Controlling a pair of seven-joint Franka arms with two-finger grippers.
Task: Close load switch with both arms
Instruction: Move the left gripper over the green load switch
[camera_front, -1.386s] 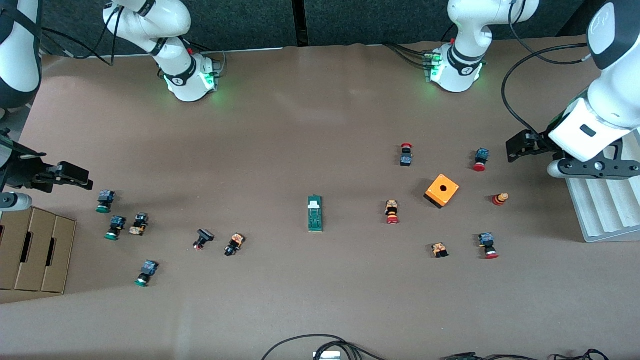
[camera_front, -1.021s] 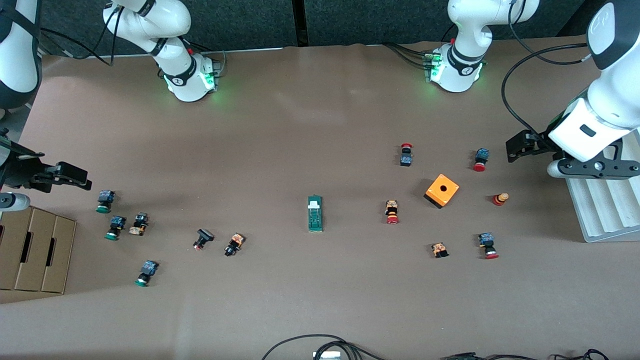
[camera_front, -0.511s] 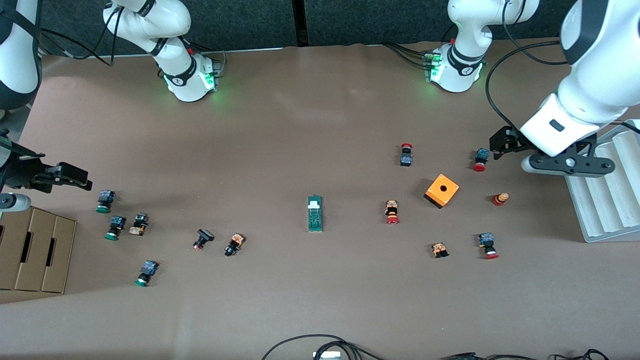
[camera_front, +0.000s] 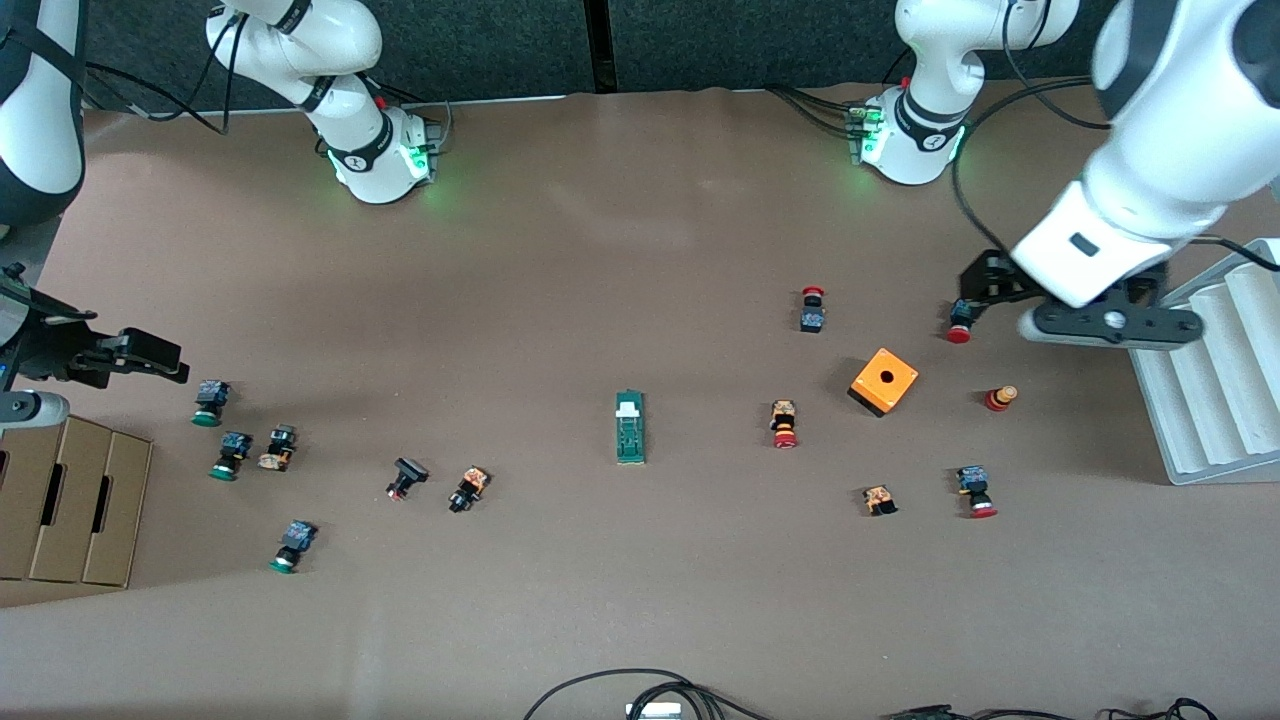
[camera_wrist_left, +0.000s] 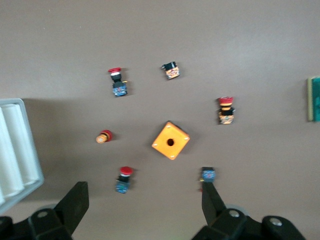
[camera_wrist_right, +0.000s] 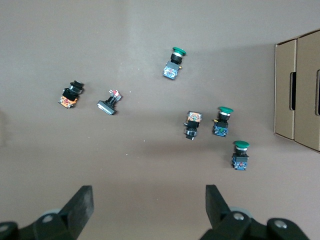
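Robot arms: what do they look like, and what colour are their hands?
Both arms are white and rounded, with black rings at the joints. Green lights glow on their bases, and black cables run from them. The left hand and the right hand are black, each with two flat fingers.

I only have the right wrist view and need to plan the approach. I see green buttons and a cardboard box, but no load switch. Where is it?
Observer: The load switch lies flat mid-table, untouched. It is toward the left arm's end from your right gripper, which hangs open by the cardboard box.
Operator: Which end has the white piece?
Observer: The end farther from the front camera.
Operator: Where is the left gripper?
Observer: The left gripper hangs with its jaws open over a red button beside the orange box.
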